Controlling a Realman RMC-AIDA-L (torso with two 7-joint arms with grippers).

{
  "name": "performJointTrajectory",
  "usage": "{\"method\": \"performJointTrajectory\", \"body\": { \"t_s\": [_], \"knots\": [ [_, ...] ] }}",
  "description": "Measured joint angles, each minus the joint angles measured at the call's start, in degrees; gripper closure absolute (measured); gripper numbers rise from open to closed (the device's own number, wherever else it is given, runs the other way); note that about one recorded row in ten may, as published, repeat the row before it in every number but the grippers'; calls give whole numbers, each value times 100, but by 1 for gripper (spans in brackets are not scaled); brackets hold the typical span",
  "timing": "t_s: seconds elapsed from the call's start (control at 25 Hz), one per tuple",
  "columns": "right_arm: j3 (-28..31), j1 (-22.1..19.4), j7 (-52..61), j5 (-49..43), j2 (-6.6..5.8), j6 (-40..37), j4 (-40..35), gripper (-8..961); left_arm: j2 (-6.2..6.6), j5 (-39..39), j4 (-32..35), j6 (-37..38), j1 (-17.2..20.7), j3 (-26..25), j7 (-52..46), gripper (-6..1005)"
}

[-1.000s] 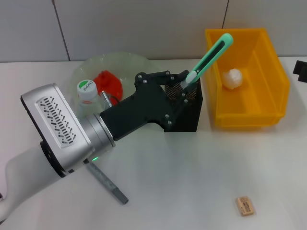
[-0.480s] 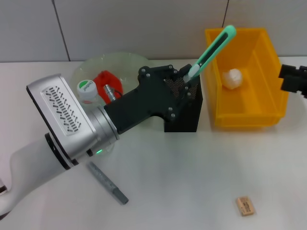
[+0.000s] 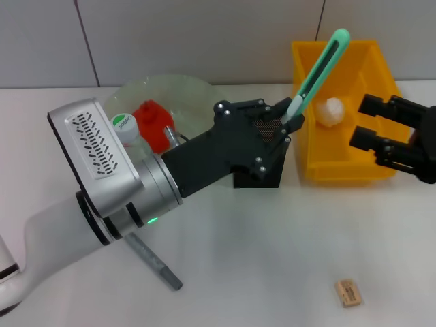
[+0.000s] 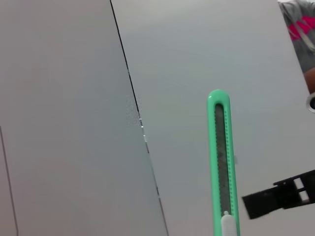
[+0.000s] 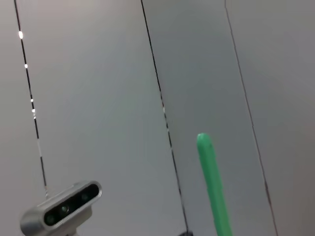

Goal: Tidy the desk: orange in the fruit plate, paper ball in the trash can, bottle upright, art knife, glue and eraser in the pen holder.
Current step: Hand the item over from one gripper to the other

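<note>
My left gripper is shut on the lower end of the green art knife, which tilts up over the right rim of the black mesh pen holder. The knife also shows in the left wrist view and the right wrist view. My right gripper hangs open over the yellow trash can, with the paper ball lying inside. A red thing rests in the glass fruit plate. The green-capped bottle stands beside it. The grey glue and tan eraser lie on the table.
My left arm's silver body covers much of the table's left half and part of the plate. A grey panelled wall runs behind the desk.
My left gripper has carried the art knife up and to the right, beside the pen holder's rim. My right gripper has come in from the right and now hangs over the yellow bin.
</note>
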Motion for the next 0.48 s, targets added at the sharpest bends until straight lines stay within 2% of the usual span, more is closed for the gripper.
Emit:
{"method": "performJointTrajectory", "body": {
  "t_s": [0.08, 0.28, 0.48],
  "knots": [
    [8, 9, -491, 236, 42, 74, 362, 251, 0, -3, 7, -9, 14, 32, -63, 771],
    [12, -7, -1017, 715, 44, 114, 811, 252, 0, -12, 40, -14, 38, 35, -192, 770],
    [-9, 52, -1063, 750, 44, 143, 926, 253, 0, -12, 50, -17, 36, 33, -224, 769]
  ]
}}
